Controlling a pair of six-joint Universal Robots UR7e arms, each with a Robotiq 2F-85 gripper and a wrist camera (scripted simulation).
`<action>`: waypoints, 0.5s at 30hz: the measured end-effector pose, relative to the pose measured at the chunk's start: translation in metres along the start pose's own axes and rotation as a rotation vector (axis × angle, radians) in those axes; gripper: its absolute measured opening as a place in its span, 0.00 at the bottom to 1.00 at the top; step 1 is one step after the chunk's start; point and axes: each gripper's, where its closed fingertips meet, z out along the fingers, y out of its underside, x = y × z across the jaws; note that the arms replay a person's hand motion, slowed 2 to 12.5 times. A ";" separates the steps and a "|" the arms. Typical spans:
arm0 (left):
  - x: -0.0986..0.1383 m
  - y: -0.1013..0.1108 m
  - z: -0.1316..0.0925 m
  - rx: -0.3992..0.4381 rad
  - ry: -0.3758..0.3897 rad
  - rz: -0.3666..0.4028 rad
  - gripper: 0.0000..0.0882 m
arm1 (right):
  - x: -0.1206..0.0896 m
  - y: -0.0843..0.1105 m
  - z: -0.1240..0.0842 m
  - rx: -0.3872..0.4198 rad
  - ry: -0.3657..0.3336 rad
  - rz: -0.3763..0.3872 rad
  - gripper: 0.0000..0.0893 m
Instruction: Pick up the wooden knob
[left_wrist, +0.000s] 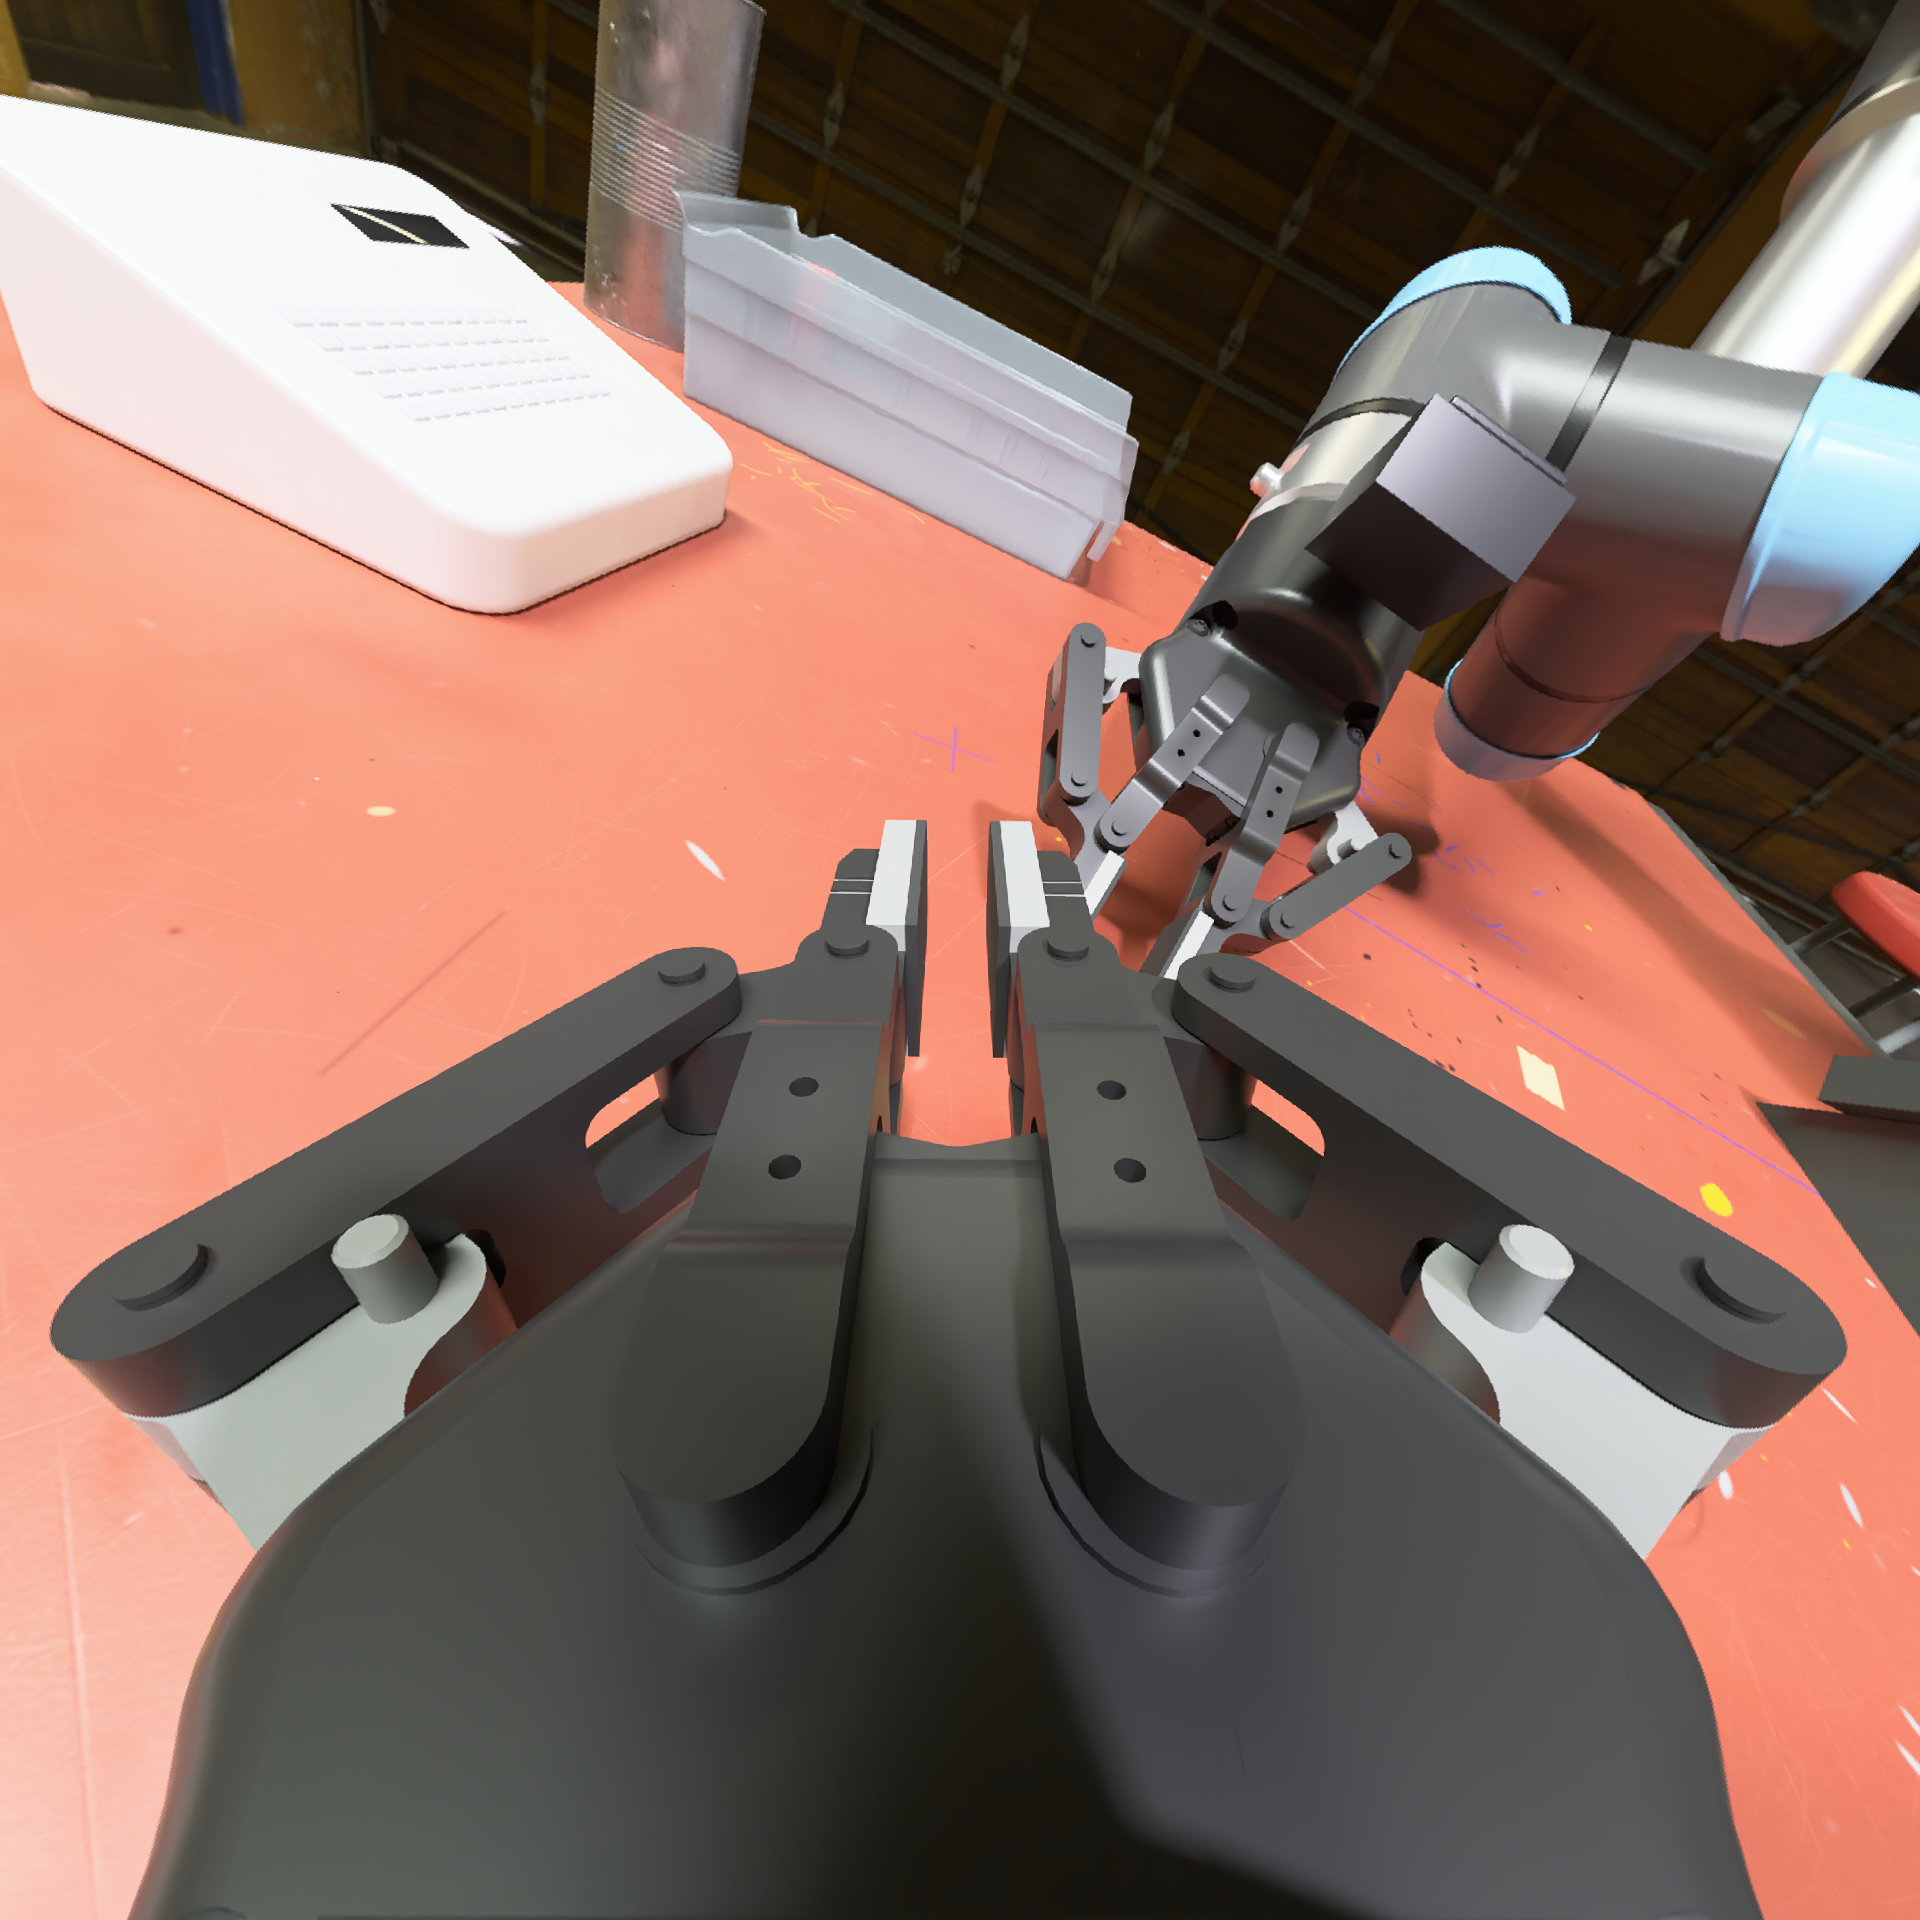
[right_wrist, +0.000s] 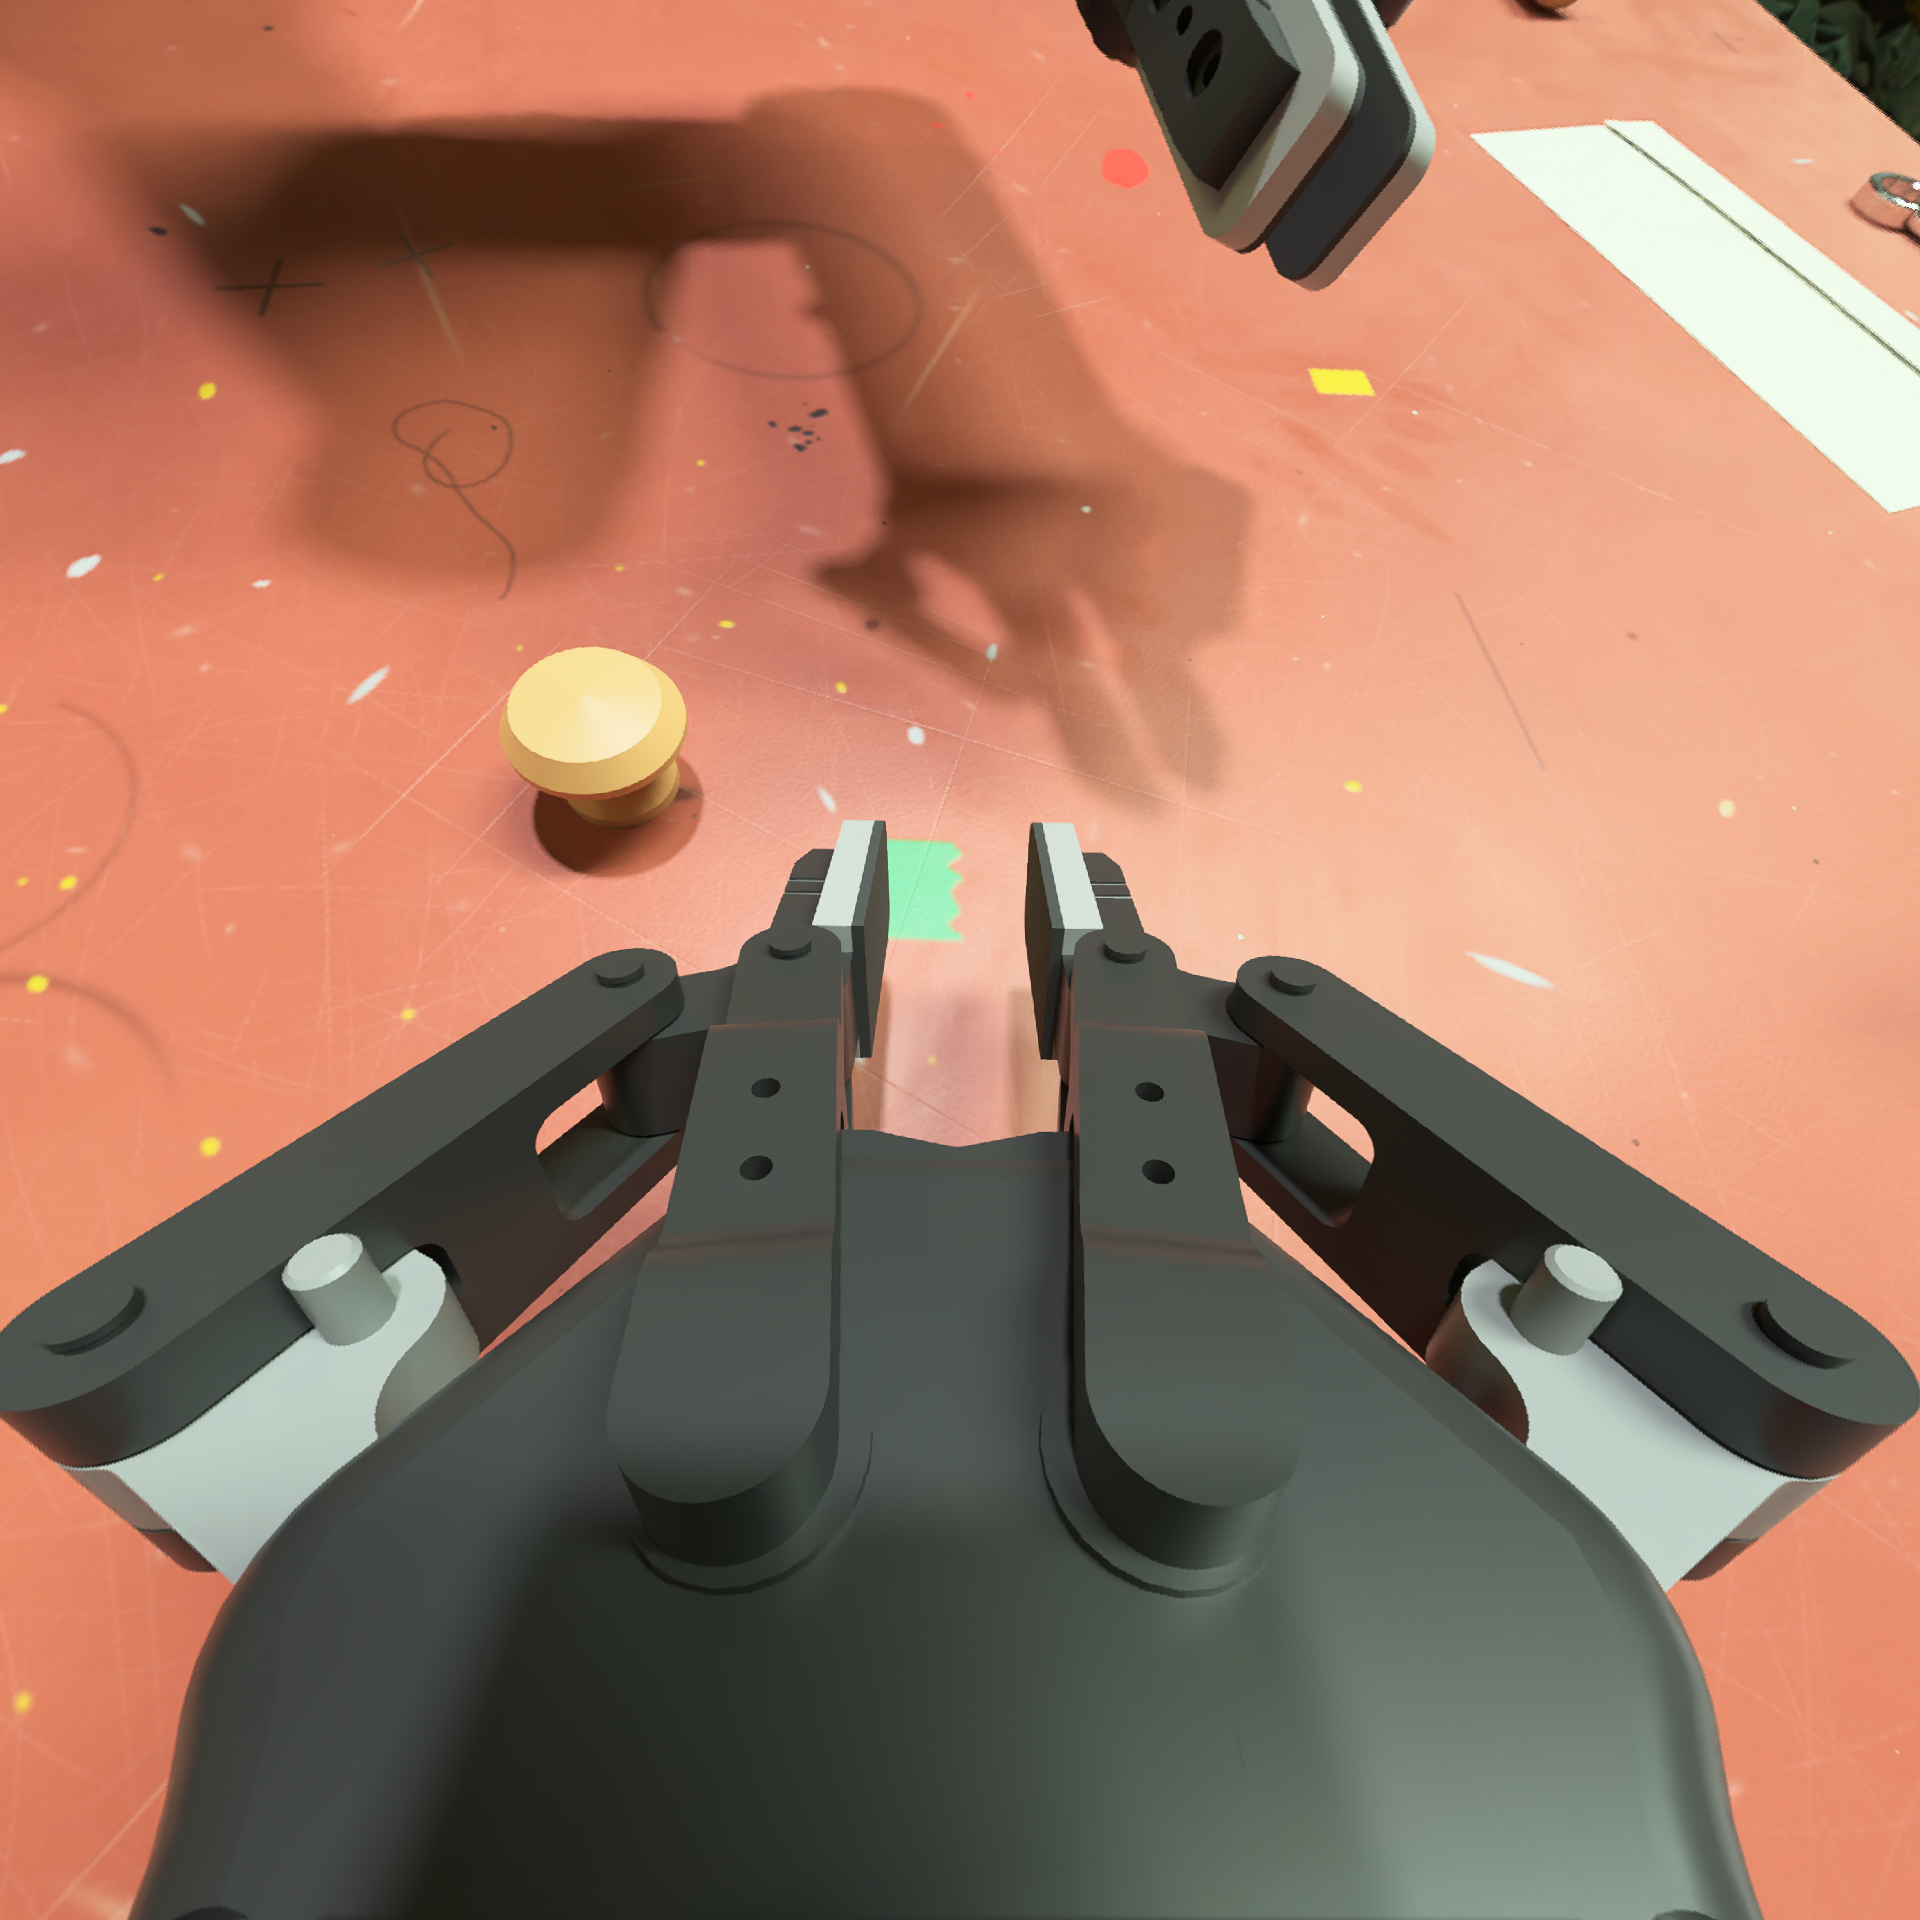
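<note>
The wooden knob (right_wrist: 592, 732) is pale yellow-tan with a round cap. It stands cap-up on the salmon table (right_wrist: 1351, 675), left of and slightly ahead of my right gripper (right_wrist: 956, 862). That gripper is empty, its jaws partly apart, low over the table. My left gripper (left_wrist: 956, 862) is empty with only a narrow gap between its pads, and hovers over bare table. The knob does not show in the left wrist view. The right gripper (left_wrist: 1143, 914) also shows there, pointing down at the table just right of my left fingertips.
A white sloped device (left_wrist: 312, 343), a grey plastic tray-like part (left_wrist: 904, 384) and a metal cylinder (left_wrist: 665, 156) stand at the far side. A green tape patch (right_wrist: 925, 894) lies under the right fingers. A white strip (right_wrist: 1714, 301) lies far right. Part of the other gripper (right_wrist: 1278, 135) hangs above.
</note>
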 end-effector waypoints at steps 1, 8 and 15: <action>0.000 -0.001 -0.001 0.004 0.000 -0.003 0.12 | 0.000 0.000 0.000 0.001 0.000 0.000 0.27; -0.002 -0.005 -0.004 0.035 0.008 -0.025 0.12 | 0.001 0.000 0.000 0.000 0.005 0.002 0.27; -0.002 -0.008 -0.006 0.056 0.015 -0.044 0.12 | 0.002 0.000 0.000 -0.002 0.012 0.000 0.27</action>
